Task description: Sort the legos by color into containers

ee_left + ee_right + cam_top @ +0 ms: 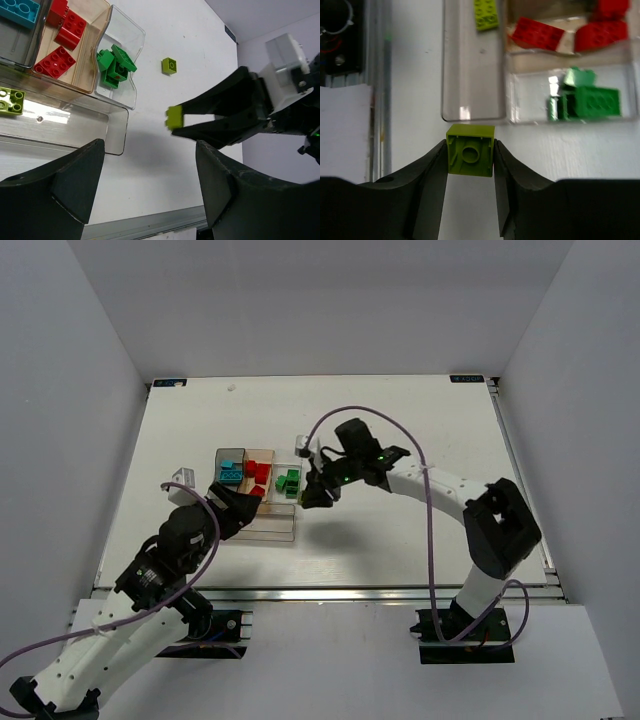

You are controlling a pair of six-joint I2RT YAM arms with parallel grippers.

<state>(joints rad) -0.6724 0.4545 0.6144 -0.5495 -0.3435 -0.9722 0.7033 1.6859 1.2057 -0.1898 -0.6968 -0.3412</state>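
Note:
My right gripper [469, 148] is shut on a lime-yellow lego [470, 152], held underside up just off the end of the long clear container [470, 65]. That container holds one lime lego [486, 14]. From the left wrist the held lego [174, 118] shows at the right gripper's tips, and another lime lego [169, 65] lies loose on the table. Red legos [62, 37] lie in the tan container [85, 65], dark green legos [114, 65] in a clear one [130, 40], and cyan legos [231, 472] in the smoky grey one. My left gripper [150, 185] hangs open and empty near the tray's front.
The metal rail [150, 222] runs along the table's near edge below my left gripper. White walls enclose the table on three sides. A purple cable [330, 422] arcs over the right arm near the tray [270, 525].

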